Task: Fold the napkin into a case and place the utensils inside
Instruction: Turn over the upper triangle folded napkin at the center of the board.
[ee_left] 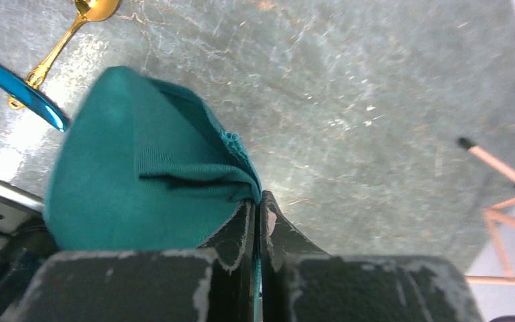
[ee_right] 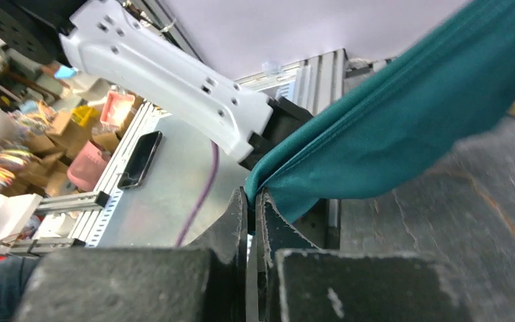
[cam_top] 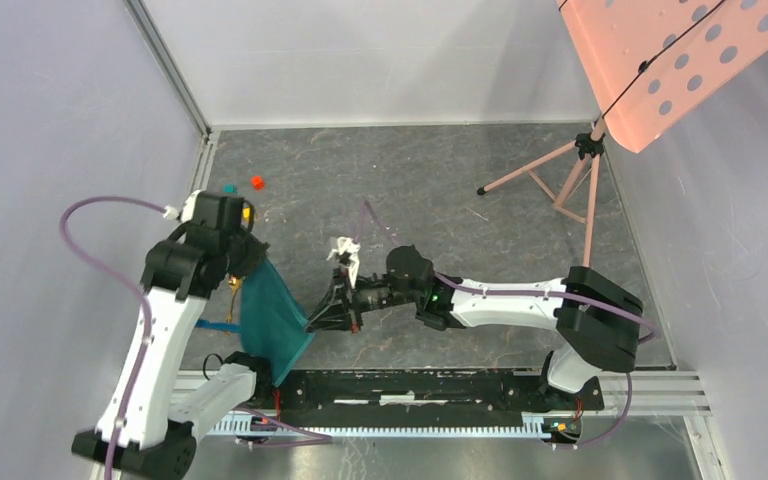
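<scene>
Hanging slack over the near-left of the surface (cam_top: 410, 180), the napkin (cam_top: 272, 320) is clamped at opposite edges by the left tool (ee_left: 257, 201) and right tool (ee_right: 251, 198) (soft, light, floppy stuff, I'd judge; best pinched at corners and kept taut).

text: none legible | labels: none | numbers: none | signs: none

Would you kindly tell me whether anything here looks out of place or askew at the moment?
Nothing is spilled or damaged. The napkin hangs bunched in the air, pinched by the left gripper and right gripper, not flat. A pink stand has its legs planted on the table at far right.
</scene>
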